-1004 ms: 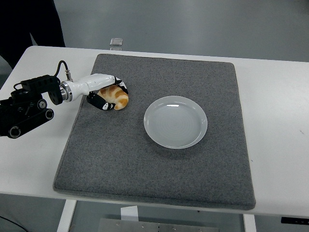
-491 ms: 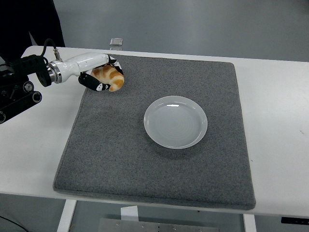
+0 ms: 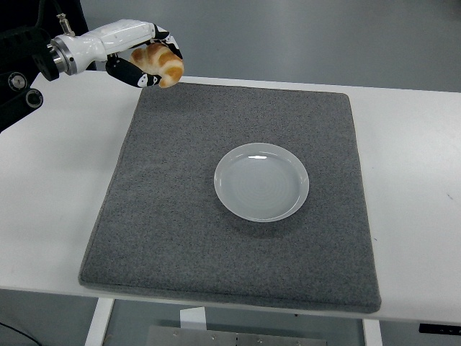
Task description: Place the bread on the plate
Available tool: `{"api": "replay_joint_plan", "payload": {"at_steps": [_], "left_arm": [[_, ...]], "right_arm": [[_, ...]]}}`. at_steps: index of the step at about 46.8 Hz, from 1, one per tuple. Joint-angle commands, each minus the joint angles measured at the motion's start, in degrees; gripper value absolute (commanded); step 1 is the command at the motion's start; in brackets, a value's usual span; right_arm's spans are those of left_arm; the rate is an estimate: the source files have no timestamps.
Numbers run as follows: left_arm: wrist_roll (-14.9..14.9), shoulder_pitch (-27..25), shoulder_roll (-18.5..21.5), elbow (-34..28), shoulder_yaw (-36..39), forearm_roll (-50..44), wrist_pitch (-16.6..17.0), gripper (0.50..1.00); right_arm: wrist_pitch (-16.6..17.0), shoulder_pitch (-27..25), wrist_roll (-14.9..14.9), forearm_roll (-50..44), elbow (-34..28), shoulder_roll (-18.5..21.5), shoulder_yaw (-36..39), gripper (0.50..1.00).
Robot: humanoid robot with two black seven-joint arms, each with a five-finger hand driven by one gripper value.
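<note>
head view shows the left hand (image 3: 140, 58), fingers wrapped round the bread (image 3: 160, 63), now lifted off the mat (image 3: 180, 238), ready to carry to the plate (image 3: 262, 182).

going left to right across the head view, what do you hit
left hand gripping the bread → grey mat → white plate → bare white table

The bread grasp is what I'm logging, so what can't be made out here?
- Head view: underside of the bread, covered by the left hand.
- Left arm, cut off by the left edge.
- Right hand: out of frame.
- Plate: fully visible, nothing hidden.
</note>
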Motion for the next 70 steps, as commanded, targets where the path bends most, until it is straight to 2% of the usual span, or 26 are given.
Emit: {"api": "replay_joint_plan", "payload": {"at_steps": [1,6,17,39,47,57,70], "left_arm": [[0.01,-0.65,0.09,-1.39,-1.3,0.0,-1.84,0.5],[0.01,-0.91,-0.09,-3.76,-3.33,0.09,-3.42,0.5],[0.1,-1.88,-0.96,-8.33,-3.59,0.53,-3.69,0.5],[0.1,-2.23,-8.78,-9.65,-3.59,0.88,-3.69,0.5],[0.27,-2.14,-11.59,-8.87,-2.98,2.37,-3.51,0.5],[0.36,-1.09,-15.2,-6.23,-2.45,9.22,-2.9,0.5],[0.54,2.16,-20.82,-1.31,-1.22,12.92,-2.46,0.5]], "right_arm": [[0.0,0.0,-0.03,0.0,0.0,0.0,0.0,0.952],[0.0,0.0,-0.03,0.0,0.0,0.0,0.0,0.952],[0.0,0.0,0.06,0.0,0.0,0.0,0.0,0.954],[0.0,0.0,-0.03,0.0,0.0,0.0,0.0,0.952],[0.0,0.0,-0.03,0.0,0.0,0.0,0.0,0.952],[0.0,0.0,0.06,0.0,0.0,0.0,0.0,0.952],[0.0,0.0,0.06,0.0,0.0,0.0,0.0,0.952]]}}
